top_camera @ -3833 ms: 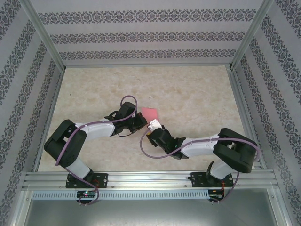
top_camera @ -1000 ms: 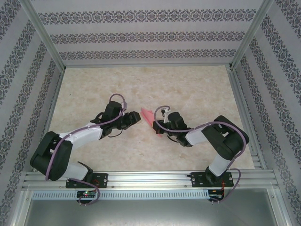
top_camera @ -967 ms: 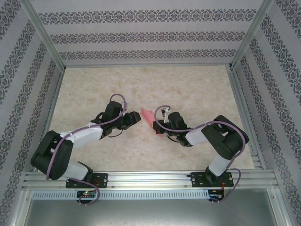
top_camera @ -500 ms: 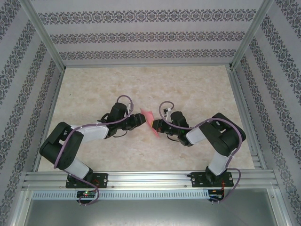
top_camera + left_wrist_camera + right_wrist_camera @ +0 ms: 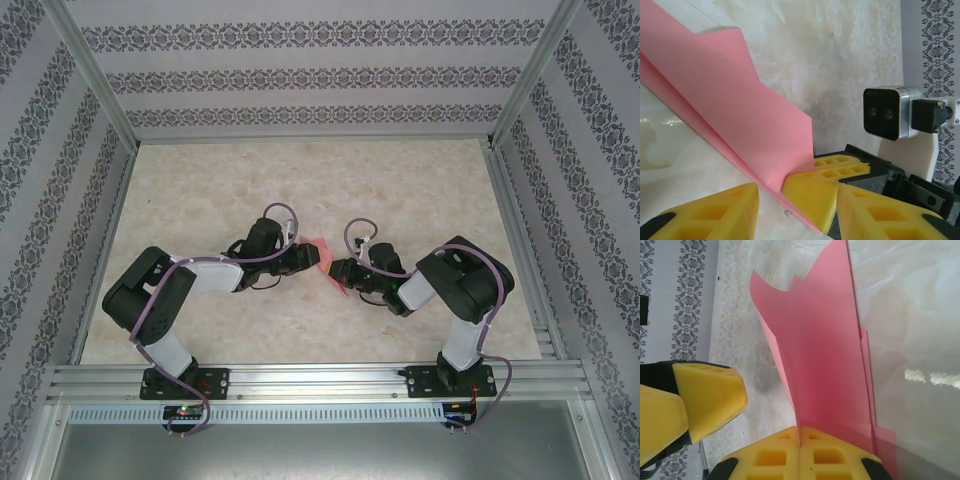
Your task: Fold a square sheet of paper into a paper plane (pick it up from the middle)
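**A:** Start on the left. What is the left gripper (image 5: 310,258) doing?

**B:** It reaches in toward the middle of the table (image 5: 250,190), right up against the paper (image 5: 740,115). Its jaws stand apart. In its wrist view the paper's lower edge runs down between its two yellow fingers (image 5: 715,212).

**A:** So it has no hold on it?

**B:** None that I can see. There is a clear gap beside the finger on the left of that view.

**A:** And the paper itself?

**B:** It is pink and folded, with creased layers and pointed corners. It sits near the middle of the table, between the two grippers, and it stands up at a tilt. I can't tell whether its bottom edge touches the table.

**A:** Then the right side?

**B:** The right gripper (image 5: 800,440) faces the left one, tips nearly meeting. Its jaws are pressed together with the paper pinched in the seam between them, and the sheet fans out away from them. In the left wrist view its closed tip lies between the left gripper's fingers, with its camera (image 5: 885,112) above.
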